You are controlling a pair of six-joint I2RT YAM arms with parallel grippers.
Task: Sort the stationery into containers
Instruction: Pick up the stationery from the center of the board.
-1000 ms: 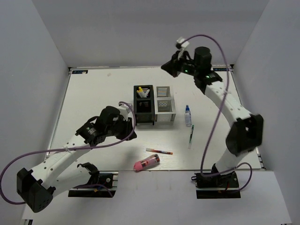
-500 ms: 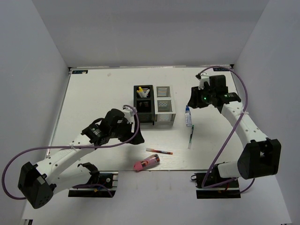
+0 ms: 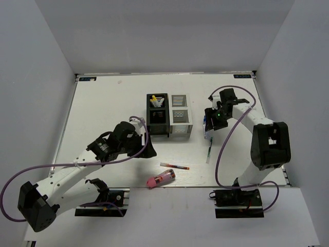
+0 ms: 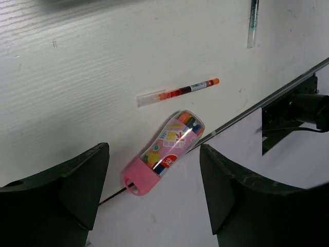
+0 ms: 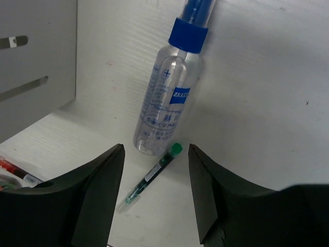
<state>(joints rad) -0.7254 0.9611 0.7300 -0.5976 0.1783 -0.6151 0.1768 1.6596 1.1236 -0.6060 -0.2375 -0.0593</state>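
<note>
Sorting barely started: sticks (image 3: pixel 154 99) in black box (image 3: pixel 158 123); bottle (image 5: pixel 167 103), red pen (image 4: pixel 177 91), green pen (image 5: pixel 151 177), pink case (image 4: pixel 164 152) loose; left tool (image 4: pixel 154 154), right tool (image 5: pixel 155 149) apart.

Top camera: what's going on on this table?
Two arms are sorting stationery into a black box and a white box. The right hand hovers open over the blue-capped bottle, with the green pen lying near it. The left hand hovers open above the pink marker case and the red pen. Nothing is gripped. Yellow-tipped sticks already stand in the black box.
</note>
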